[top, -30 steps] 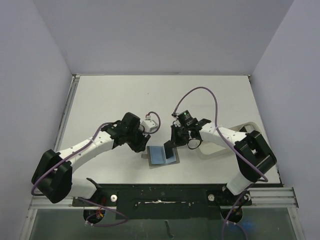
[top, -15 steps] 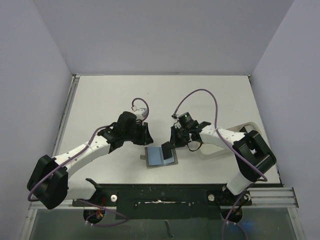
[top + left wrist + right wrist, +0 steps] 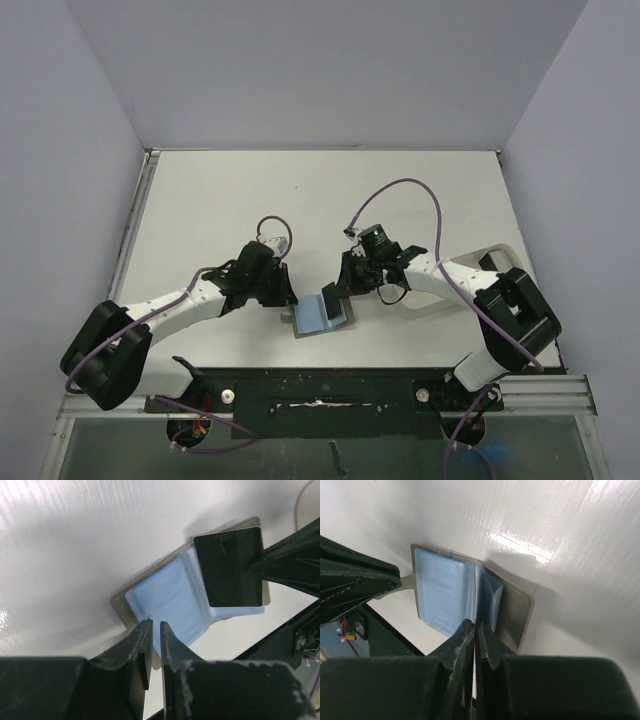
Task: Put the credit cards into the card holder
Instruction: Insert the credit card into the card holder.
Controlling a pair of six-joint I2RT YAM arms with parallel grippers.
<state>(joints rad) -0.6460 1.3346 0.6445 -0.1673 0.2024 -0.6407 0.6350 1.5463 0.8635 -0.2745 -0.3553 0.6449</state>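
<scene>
A card holder lies open and flat on the table, grey-olive cover down, light blue lining facing up. One black card, pinched in the right gripper, stands tilted over its right half, lower edge at the lining.

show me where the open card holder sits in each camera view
Top external: card holder lies open, low centre.
Left wrist: centre, blue lining up.
Right wrist: centre-left, opened flat.
Shared landmark: the dark card poised over it, edge-on in the right wrist view.
</scene>
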